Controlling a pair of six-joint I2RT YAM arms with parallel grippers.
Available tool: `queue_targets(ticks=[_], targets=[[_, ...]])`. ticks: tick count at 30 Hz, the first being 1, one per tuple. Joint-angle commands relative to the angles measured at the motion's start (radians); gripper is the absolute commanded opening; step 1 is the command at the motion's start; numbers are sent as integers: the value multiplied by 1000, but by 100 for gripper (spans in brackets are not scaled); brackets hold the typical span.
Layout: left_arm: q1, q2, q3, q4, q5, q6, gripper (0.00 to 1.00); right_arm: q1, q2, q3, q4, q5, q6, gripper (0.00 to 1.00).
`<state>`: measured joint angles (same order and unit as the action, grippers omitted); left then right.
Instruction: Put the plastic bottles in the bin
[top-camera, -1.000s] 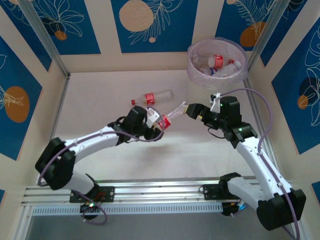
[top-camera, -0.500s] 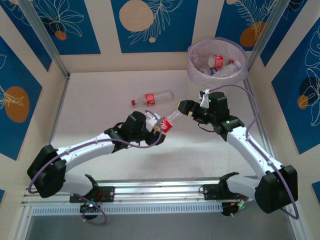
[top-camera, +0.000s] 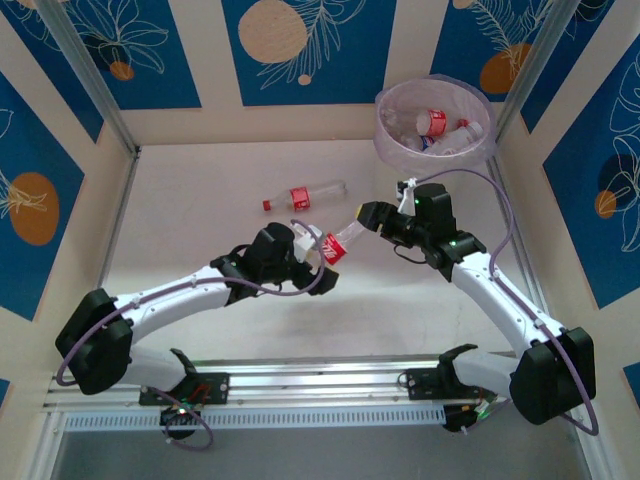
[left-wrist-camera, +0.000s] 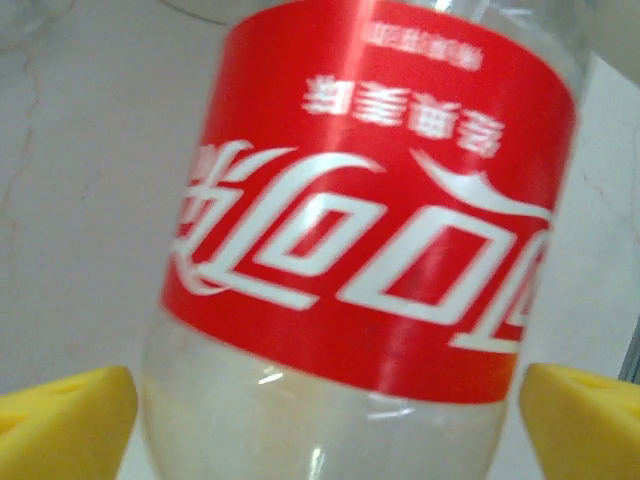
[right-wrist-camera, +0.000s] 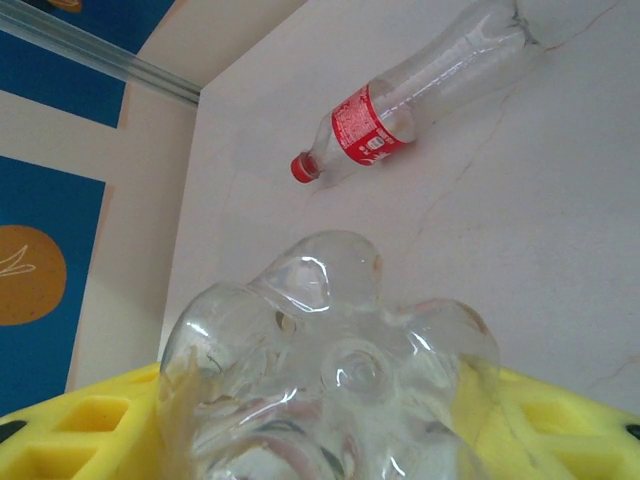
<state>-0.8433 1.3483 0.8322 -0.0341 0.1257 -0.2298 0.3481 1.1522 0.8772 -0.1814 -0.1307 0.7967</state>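
The bottle hangs over the middle of the desk, its long axis slanting from the labelled end at your left tool to the base at your right tool, and that line runs on toward the bin in the far right corner. Your right tool grips the base; the left stands open, pads clear of the label. The right arm is nearer the bin, so the carry looks like its job.
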Motion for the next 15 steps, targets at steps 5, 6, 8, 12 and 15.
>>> queue_targets(ticks=[5,6,8,12,15], targets=[[-8,-204,68,-181,-201,12,100,-128,-28,244,-58,19,-105,55],[-7,-239,67,-200,-228,15,100,-159,-28,286,-57,19,-115,55],[-6,-294,60,-234,-269,14,100,-214,-28,360,-48,38,-129,55],[-1,-368,16,-255,-309,-4,100,-347,-6,470,12,80,-111,55],[3,-387,-15,-241,-308,-27,100,-439,44,530,45,104,-74,55]])
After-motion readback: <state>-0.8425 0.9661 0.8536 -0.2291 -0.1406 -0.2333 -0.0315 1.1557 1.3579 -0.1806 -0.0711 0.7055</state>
